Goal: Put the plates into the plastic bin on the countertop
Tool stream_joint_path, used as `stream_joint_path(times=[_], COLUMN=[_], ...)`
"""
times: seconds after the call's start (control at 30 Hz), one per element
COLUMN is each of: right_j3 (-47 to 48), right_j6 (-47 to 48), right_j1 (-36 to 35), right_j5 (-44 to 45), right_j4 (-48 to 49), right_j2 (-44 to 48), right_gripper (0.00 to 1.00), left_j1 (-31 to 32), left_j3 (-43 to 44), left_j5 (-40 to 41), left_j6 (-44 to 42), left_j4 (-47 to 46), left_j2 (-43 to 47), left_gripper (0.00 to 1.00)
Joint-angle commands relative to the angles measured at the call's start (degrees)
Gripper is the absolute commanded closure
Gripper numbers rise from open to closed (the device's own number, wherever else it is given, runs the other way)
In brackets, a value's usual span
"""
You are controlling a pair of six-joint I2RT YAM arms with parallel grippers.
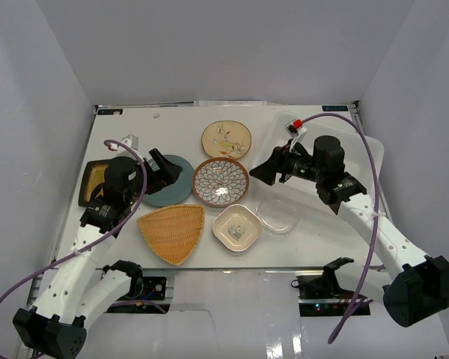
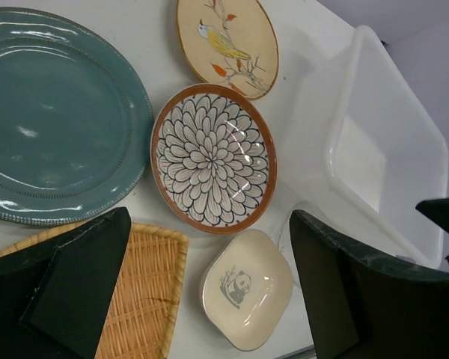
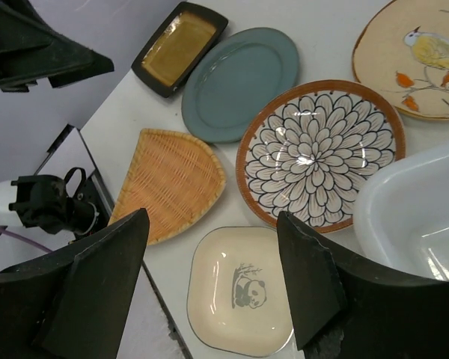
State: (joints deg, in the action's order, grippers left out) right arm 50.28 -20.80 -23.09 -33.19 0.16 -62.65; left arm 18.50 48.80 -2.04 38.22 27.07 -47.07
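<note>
Translucent white plastic bin (image 1: 359,149) sits at 3 o'clock on the plain white countertop (image 1: 299,250), close beside the right arm, probably so that this arm can drop dishes in with a short swing. The part of its inside that shows in the wrist views holds no plate. All seven plates lie flat and single on the counter, none stacked, which leaves each rim free for a pinch.

Take the brown-rimmed petal-patterned bowl (image 1: 221,182) as the dial's centre. The cream round bird plate (image 1: 226,139) is at 12. The teal round plate (image 1: 165,196) is at 9, with the black-rimmed yellow square dish (image 1: 93,182) beyond it. The orange woven triangular tray (image 1: 172,232) is at 7, the small white square panda dish (image 1: 237,227) at 5, and the clear glass dish (image 1: 277,215) at 4, just beside the bin.

The left gripper (image 1: 168,170) hangs over the teal round plate. The right gripper (image 1: 260,172) hovers between the centre bowl and the bin. Both pairs of jaws stand wide apart, holding and touching nothing. I judge that neither arm has committed to a plate.
</note>
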Motion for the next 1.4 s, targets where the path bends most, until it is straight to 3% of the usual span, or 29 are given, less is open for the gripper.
stream_joint_path(times=[0.0, 0.2, 0.27, 0.33, 0.4, 0.47, 0.83, 0.9, 0.93, 1.07, 1.3, 1.37], right_j3=[-0.6, -1.3, -1.7, -2.6, -3.0, -3.4, -6.1, -5.8, -5.8, -6.0, -6.5, -6.2], right_j6=[0.7, 1.1, 1.5, 1.5, 1.5, 2.0, 4.2, 4.4, 4.4, 4.6, 4.3, 3.8], right_j1=[-2.7, -9.5, -10.7, -10.9, -11.1, -11.2, -11.4, -11.4, -11.4, -11.4, -11.4, -11.4], right_j5=[1.4, 3.9, 4.7, 5.0, 5.0, 5.2, 5.5, 4.8, 4.5, 3.3, 3.0, 3.0], right_j4=[3.7, 3.9, 3.2, 3.0, 2.7, 1.9, 1.2, 1.1, 1.2, 1.3, 2.6, 2.7], right_j2=[0.4, 0.8, 1.0, 1.7, 2.4, 3.1, 4.3, 3.9, 3.7, 3.0, 1.7, 1.2], right_gripper=[0.25, 0.24, 0.24, 0.24, 0.24, 0.24, 0.25, 0.25, 0.25, 0.25, 0.26, 0.26], left_j1=[0.1, -0.3, -3.6, -9.4, -21.2, -26.6, -39.2, -42.5, -43.5, -47.8, -47.9, -47.9], left_j3=[-0.3, -3.0, -3.8, -4.2, -6.7, -8.4, -23.4, -28.5, -30.4, -38.1, -39.7, -40.4], left_j5=[7.8, 22.2, 25.2, 22.1, 12.6, 10.3, 6.0, 2.9, -2.3, -11.6, -8.2, -8.1], left_j6=[3.4, 4.1, 5.4, 5.6, 6.3, 7.2, 15.1, 16.2, 16.4, 22.7, 27.0, 28.0], left_j4=[0.9, 0.9, 2.1, 2.2, -0.2, -1.8, -8.2, -14.9, -18.9, -40.9, -50.5, -55.5], left_j2=[1.0, 2.1, 1.6, 0.2, 0.6, 0.7, -1.4, -2.6, -3.3, -8.7, -21.2, -24.5], left_gripper=[0.02, 0.02, 0.02, 0.02, 0.02, 0.02, 0.13, 0.14, 0.16, 0.21, 0.27, 0.38])
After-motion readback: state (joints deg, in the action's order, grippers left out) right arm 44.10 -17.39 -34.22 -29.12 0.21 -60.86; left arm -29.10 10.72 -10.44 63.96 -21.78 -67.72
